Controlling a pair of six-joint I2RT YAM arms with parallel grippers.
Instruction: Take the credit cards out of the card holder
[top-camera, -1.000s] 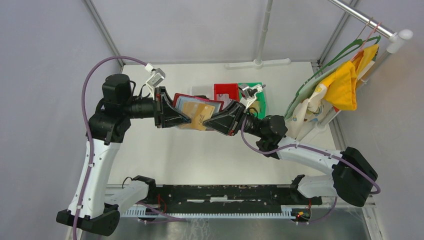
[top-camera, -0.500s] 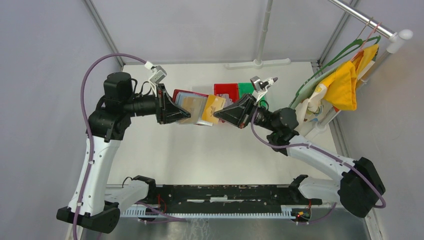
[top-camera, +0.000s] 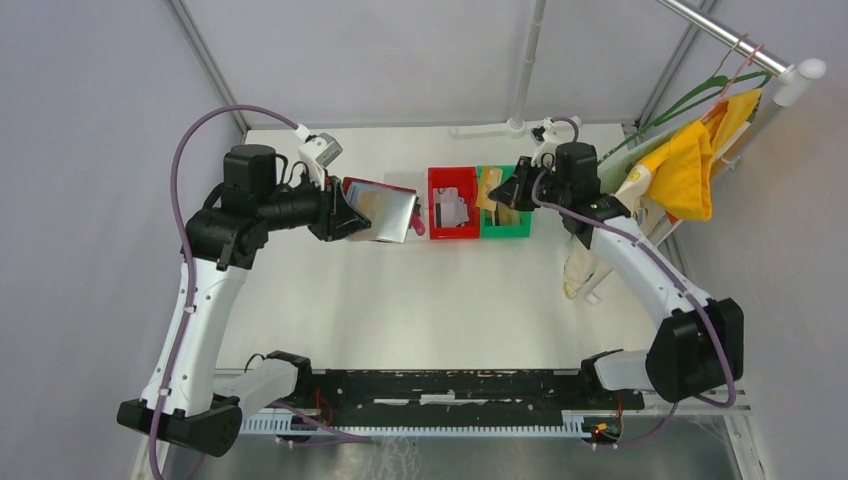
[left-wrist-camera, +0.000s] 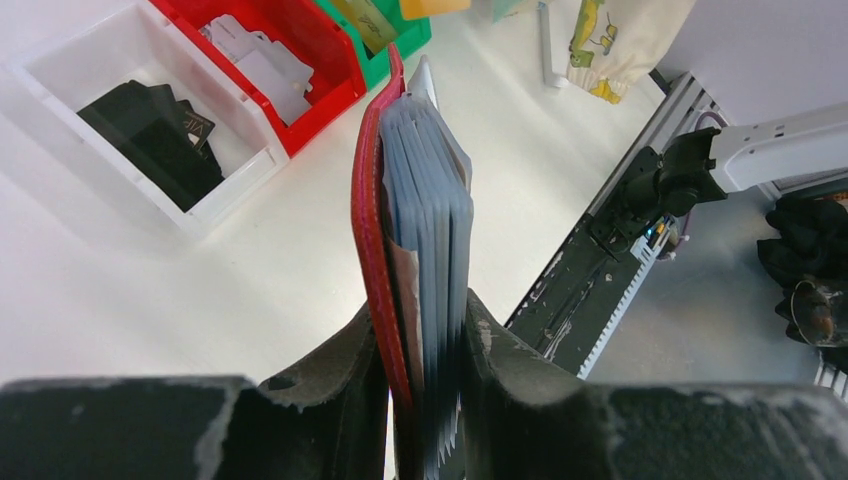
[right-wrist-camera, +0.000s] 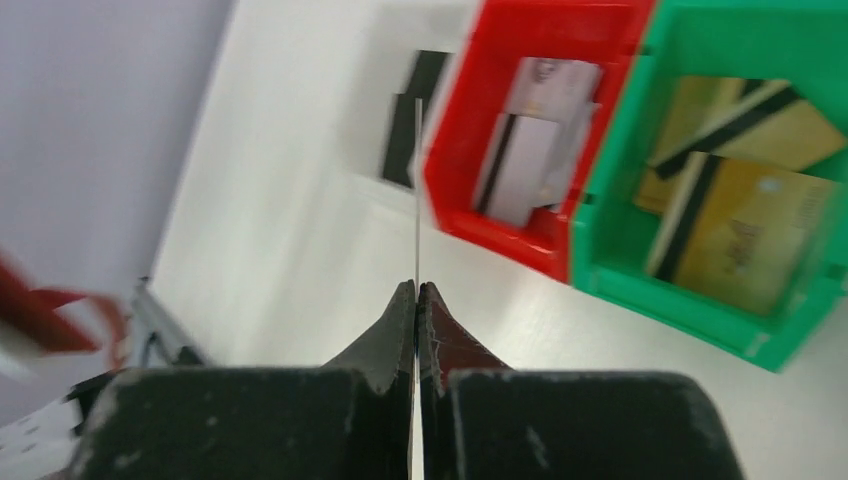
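Observation:
My left gripper (top-camera: 345, 212) is shut on the dark red card holder (top-camera: 380, 210) and holds it above the table, left of the bins. In the left wrist view the card holder (left-wrist-camera: 370, 200) stands edge-on between my fingers, with several grey cards (left-wrist-camera: 432, 190) still packed in it. My right gripper (top-camera: 508, 192) is shut on one tan credit card (top-camera: 489, 190) over the bins at the back. In the right wrist view this card (right-wrist-camera: 417, 180) shows only as a thin edge-on line rising from the gripper (right-wrist-camera: 417, 292).
A red bin (top-camera: 432, 205) holds grey-white cards (right-wrist-camera: 535, 140), a green bin (top-camera: 505, 235) gold cards (right-wrist-camera: 740, 210), and a white bin (left-wrist-camera: 60, 75) dark cards (left-wrist-camera: 150, 130). A rack with yellow cloth (top-camera: 690, 165) stands at the right.
My right gripper has pulled the tan card out of the card holder and carried it right and back to the bins. My left gripper has kept the holder and turned a little.

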